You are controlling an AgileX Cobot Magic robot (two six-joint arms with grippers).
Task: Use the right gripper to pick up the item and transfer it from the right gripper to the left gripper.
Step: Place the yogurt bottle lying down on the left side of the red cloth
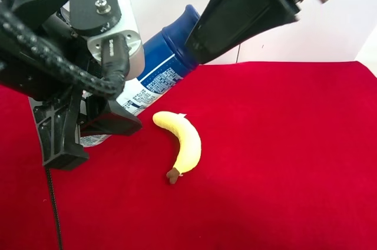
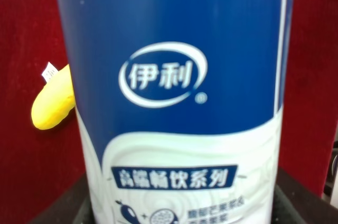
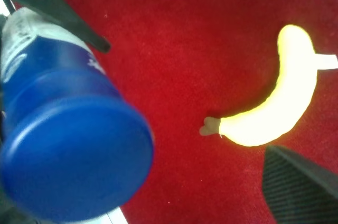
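red table (image 1: 283,144) underneath; left jaws clamp bottle (image 2: 179,102), right jaws gape beside cap (image 3: 74,160); i'd call the handover done.

A matt, finely napped red cloth (image 1: 283,161) is spread over the counter; a smooth, glossy printed label (image 2: 163,76) is seen on the tall white-and-blue plastic bottle (image 1: 154,82); its dark-blue cap (image 3: 74,155) is smooth plastic; the curved yellow banana (image 1: 185,144) is seen as matt and soft.

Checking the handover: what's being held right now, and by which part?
The bottle, gripped around its lower white body by the left gripper. The right gripper stands open by the cap.
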